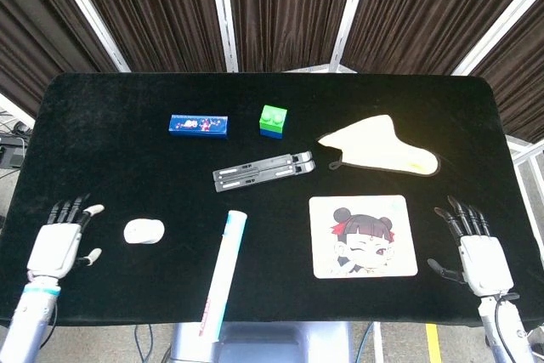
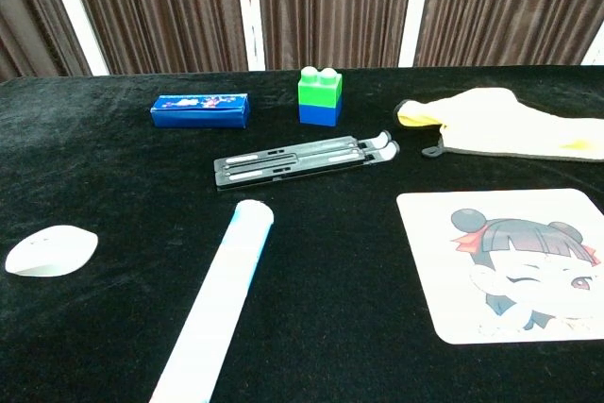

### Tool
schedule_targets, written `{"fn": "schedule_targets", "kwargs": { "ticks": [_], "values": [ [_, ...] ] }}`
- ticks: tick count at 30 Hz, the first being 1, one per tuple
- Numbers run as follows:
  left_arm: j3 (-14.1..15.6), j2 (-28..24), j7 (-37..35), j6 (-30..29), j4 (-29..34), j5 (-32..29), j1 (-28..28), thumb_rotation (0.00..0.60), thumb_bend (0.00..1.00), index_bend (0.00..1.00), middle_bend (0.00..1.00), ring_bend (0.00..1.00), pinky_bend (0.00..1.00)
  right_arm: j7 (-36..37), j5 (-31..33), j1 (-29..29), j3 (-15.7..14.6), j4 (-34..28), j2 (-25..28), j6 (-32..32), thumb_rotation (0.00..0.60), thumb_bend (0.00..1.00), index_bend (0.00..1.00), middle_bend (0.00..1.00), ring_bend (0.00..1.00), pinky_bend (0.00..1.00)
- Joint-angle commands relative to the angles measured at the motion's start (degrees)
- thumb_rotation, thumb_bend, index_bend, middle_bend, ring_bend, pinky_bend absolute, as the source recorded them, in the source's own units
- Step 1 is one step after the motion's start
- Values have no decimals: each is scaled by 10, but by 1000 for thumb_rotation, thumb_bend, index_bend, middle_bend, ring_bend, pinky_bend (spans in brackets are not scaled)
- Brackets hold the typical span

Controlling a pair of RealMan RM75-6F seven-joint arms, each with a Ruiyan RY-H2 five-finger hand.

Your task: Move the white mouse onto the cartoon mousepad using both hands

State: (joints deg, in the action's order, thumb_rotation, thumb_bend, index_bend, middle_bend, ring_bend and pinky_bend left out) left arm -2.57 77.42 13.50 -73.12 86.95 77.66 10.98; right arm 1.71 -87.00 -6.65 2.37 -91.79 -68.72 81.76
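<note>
The white mouse [image 1: 144,231] [image 2: 51,251] lies on the black table near its front left. The cartoon mousepad [image 1: 363,236] [image 2: 511,262], with a girl's face on it, lies flat at the front right. My left hand [image 1: 59,244] hovers open over the table's front left, a short way left of the mouse, fingers spread. My right hand [image 1: 476,251] is open at the front right edge, to the right of the mousepad and apart from it. Neither hand shows in the chest view.
A white tube [image 1: 223,274] lies between mouse and mousepad. A black folding stand [image 1: 263,169], a blue box [image 1: 199,124], a green and blue block [image 1: 273,121] and a yellow cloth [image 1: 382,146] lie farther back on the black table [image 1: 110,159].
</note>
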Motion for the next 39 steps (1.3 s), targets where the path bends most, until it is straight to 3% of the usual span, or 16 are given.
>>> {"fn": "schedule_targets", "kwargs": {
  "ticks": [1, 20, 39],
  "values": [
    [-7, 24, 31, 18, -12, -18, 15, 600, 226, 237, 0, 0, 0, 1, -1, 0, 0, 0, 1, 0, 600, 155, 134, 0, 0, 0],
    [-31, 56, 117, 84, 27, -123, 64, 600, 227, 242, 0, 0, 0, 14, -7, 0, -3, -2, 5, 1, 600, 155, 133, 0, 0, 0],
    [-31, 96, 145, 102, 4, -161, 94, 600, 230, 322, 0, 0, 0, 27, -10, 1, -2, -2, 9, 5, 600, 154, 133, 0, 0, 0]
  ]
}}
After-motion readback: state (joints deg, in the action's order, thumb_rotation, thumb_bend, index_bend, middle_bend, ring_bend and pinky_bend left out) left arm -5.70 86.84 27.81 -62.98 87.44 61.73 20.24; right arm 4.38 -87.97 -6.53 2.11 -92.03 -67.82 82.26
